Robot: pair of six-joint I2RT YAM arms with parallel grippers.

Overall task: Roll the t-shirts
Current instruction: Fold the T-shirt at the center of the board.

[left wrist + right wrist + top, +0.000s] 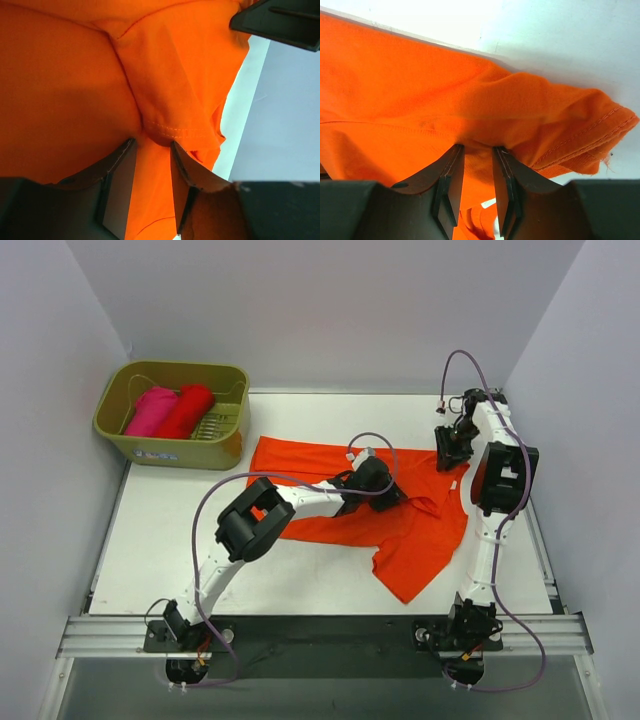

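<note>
The bright orange t-shirt (425, 535) lies spread and partly bunched across the middle of the table. My left gripper (385, 492) is down on its middle and is part open on a stitched fold of the orange cloth (170, 131), which sits between the fingers (152, 142). My right gripper (450, 455) is at the shirt's far right edge and is part open on the cloth (478, 147), next to a hemmed edge (600, 125). A rolled red t-shirt (190, 410) and a rolled magenta-pink t-shirt (150, 410) lie in the basket.
The olive-green plastic basket (170, 452) stands at the table's far left corner. Grey walls close in the table on the left, back and right. The right arm's housing (503, 477) hangs over the table's right edge.
</note>
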